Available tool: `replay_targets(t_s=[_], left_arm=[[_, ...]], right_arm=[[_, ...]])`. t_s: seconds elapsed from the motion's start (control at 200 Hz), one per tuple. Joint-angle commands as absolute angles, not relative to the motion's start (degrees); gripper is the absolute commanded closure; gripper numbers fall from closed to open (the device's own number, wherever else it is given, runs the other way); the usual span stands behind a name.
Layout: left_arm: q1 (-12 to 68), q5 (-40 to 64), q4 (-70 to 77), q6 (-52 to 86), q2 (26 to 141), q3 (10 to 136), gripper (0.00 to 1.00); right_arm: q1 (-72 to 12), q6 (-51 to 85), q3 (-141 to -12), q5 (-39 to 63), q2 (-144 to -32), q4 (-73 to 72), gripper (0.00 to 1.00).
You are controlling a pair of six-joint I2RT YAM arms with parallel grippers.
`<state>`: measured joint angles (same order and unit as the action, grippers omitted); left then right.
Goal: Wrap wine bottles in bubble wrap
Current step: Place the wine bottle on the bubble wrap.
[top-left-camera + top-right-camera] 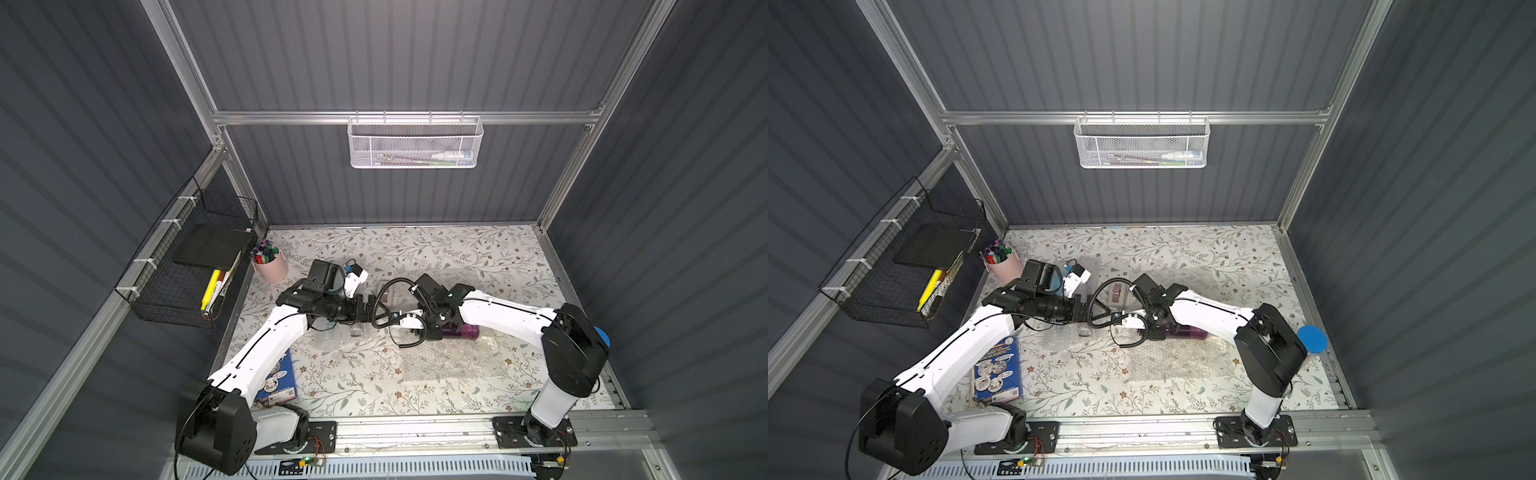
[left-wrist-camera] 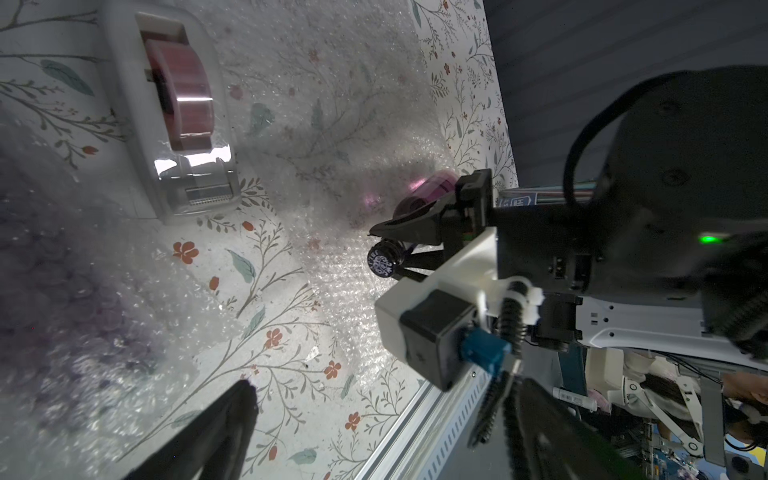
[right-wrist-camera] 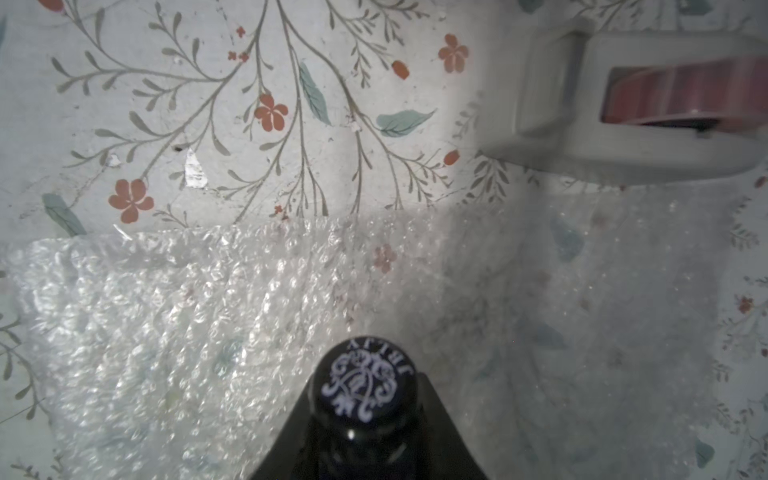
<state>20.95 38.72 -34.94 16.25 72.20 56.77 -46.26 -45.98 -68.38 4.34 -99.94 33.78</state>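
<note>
My right gripper [image 1: 417, 330] [image 3: 365, 405] is shut on the neck of a dark purple wine bottle [image 1: 462, 331] [image 1: 1188, 331]. The bottle lies level just above a flat sheet of bubble wrap [image 1: 449, 359] [image 3: 166, 316], with its dark printed cap [image 3: 365, 384] [image 2: 382, 261] pointing left. My left gripper [image 1: 365, 309] [image 2: 386, 436] stands open and empty close to the cap, its two dark fingers [image 2: 232, 419] wide apart. In the left wrist view a crumpled bundle of bubble wrap [image 2: 83, 291] with a purple tint lies beside that gripper. No other bottle is plainly visible.
A white tape dispenser [image 1: 388, 294] [image 2: 178, 124] with a pink roll stands just behind both grippers. A pink cup of markers [image 1: 270, 266] is at the back left and a book [image 1: 996, 370] at the front left. A blue-lidded cylinder [image 1: 1312, 338] stands behind the right arm. More bubble wrap [image 1: 469, 278] lies at the back.
</note>
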Motion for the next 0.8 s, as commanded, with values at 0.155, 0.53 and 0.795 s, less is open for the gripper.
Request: replay_targets(t_s=[0.155,0.53,0.795], left_arm=[[21.0,38.1,-37.5,14.2,71.1,57.1,0.01],[21.0,38.8,-39.0,13.5,71.4,57.5,0.01],[21.0,42.6,-36.8,15.1,72.2,54.9,0.00]], right_arm=[[-47.0,-51.2,-70.4,5.2,-104.2,36.1,0.74],[-46.1,-46.8,-67.6,3.9,-96.0,33.2,0.32],[-45.0,-43.5,-53.4,4.4,-74.2,41.3,0.27]])
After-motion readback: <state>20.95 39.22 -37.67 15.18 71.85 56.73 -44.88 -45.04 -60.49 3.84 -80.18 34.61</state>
